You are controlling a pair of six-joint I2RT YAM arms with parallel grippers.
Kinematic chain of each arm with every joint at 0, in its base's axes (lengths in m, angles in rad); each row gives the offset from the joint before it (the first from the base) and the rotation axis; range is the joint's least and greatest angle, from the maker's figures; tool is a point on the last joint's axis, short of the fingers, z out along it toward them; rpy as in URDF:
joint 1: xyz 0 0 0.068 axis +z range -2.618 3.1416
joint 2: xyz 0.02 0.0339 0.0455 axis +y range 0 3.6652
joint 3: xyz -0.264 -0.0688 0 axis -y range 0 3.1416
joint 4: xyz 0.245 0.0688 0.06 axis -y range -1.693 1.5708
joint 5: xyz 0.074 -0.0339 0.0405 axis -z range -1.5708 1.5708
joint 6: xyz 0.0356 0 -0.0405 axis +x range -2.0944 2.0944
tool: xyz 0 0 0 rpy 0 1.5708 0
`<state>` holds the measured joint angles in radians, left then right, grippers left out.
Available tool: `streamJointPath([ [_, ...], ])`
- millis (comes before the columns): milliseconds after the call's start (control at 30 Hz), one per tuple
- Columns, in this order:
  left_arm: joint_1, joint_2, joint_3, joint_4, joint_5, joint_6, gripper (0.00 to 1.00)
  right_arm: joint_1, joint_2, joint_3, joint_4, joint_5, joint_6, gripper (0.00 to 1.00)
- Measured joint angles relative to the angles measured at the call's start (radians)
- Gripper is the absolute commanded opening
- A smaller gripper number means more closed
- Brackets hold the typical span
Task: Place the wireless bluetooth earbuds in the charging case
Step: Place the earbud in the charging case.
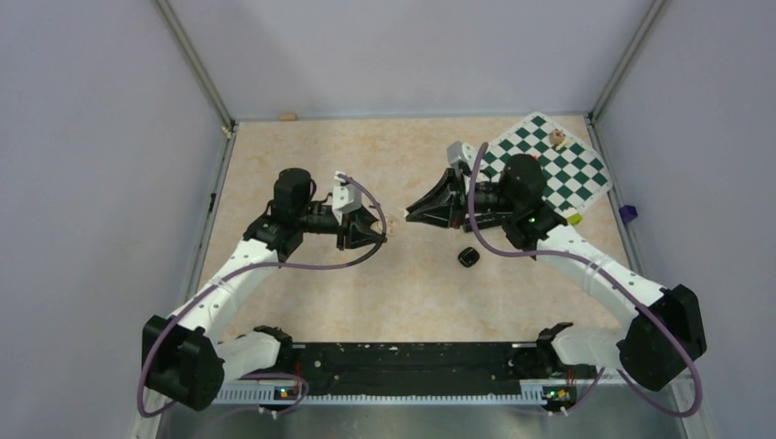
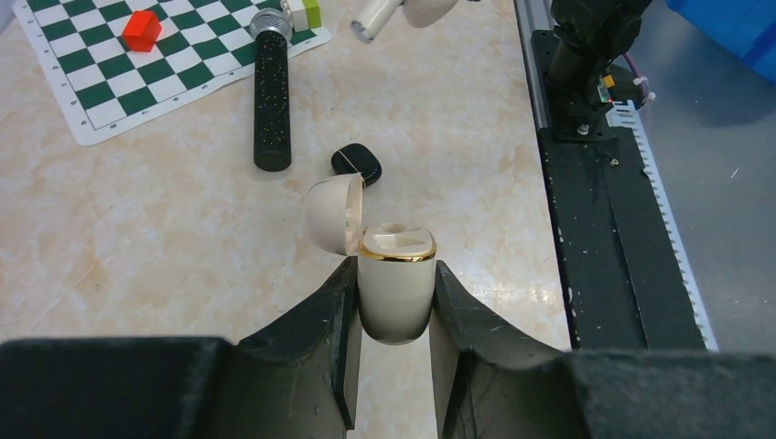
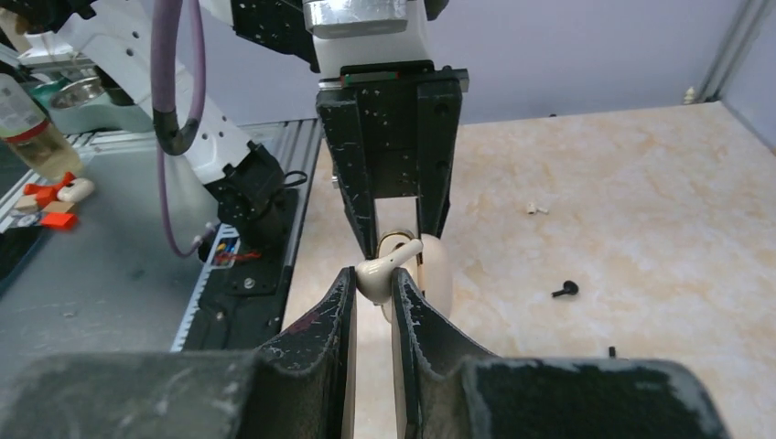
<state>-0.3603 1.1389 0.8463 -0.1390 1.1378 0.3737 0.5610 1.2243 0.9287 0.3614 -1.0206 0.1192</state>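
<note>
- Left gripper is clamped on the cream charging case. The case is held upright between both fingers, gold rim up, with the lid hinged open to one side.
- Right gripper is closed on a cream earbud, stem angled up towards the case.
- Earbud is held a little short of the case's open rim in the left wrist view; there is a clear gap between them.
- Both grippers are seen tip to tip at mid-table from above.
- Further out, a small black box, a black cylinder and a chequered mat are laid on the table.
</note>
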Motion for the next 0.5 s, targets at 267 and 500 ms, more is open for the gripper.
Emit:
streamJointPath([
  [267,-0.001,0.0,-0.026,0.027,0.008,-0.034,0.0,0.02,0.0,-0.028,0.07,-0.042,0.106,0.07],
  [500,-0.001,0.0,-0.058,0.048,0.009,-0.051,0.0,0.064,0.0,-0.028,0.046,-0.045,0.09,0.06],
])
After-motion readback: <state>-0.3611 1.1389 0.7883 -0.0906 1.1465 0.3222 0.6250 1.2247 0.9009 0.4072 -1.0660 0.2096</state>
